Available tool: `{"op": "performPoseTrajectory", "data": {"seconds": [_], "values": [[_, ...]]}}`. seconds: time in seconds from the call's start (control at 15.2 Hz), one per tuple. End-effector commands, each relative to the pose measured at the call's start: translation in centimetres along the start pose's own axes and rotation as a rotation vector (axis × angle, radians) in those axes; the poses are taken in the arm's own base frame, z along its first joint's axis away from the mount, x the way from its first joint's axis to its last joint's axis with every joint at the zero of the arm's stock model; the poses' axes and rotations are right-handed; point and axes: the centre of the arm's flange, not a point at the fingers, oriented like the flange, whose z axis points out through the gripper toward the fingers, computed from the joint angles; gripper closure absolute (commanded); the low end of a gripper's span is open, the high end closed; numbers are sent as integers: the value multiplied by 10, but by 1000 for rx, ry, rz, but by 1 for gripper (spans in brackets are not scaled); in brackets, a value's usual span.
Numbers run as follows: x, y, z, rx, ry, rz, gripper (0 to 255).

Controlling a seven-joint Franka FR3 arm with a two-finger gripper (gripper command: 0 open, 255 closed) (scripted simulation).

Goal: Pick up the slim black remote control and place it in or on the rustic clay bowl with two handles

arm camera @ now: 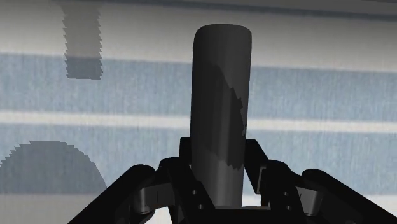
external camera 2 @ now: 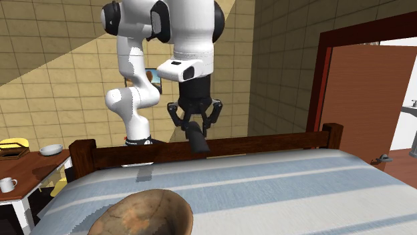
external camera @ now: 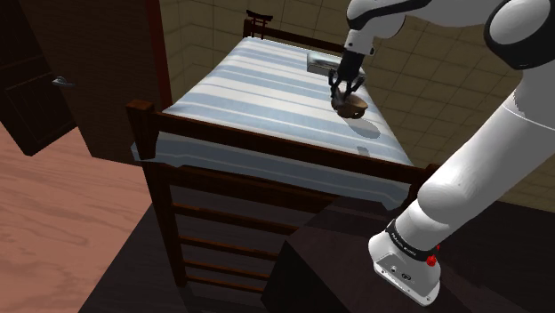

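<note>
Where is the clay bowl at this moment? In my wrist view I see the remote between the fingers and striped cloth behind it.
Observer: The brown bowl stands on the striped bed. In the shoulder view it appears just below the gripper.
Operator: Is the remote off the sheet?
Observer: Yes. In the second exterior view the remote hangs in the air, its tip slanting down in front of the wooden end board, and the sheet lies lower.
</note>
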Motion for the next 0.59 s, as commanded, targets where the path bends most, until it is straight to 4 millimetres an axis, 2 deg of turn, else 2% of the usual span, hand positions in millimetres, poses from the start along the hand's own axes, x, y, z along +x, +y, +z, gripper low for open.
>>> {"op": "performPoseTrajectory", "data": {"seconds": [0.0, 0.53], "values": [[9, 7, -7, 0, 0, 0, 255], [99, 61, -23, 0, 0, 0, 255]]}}
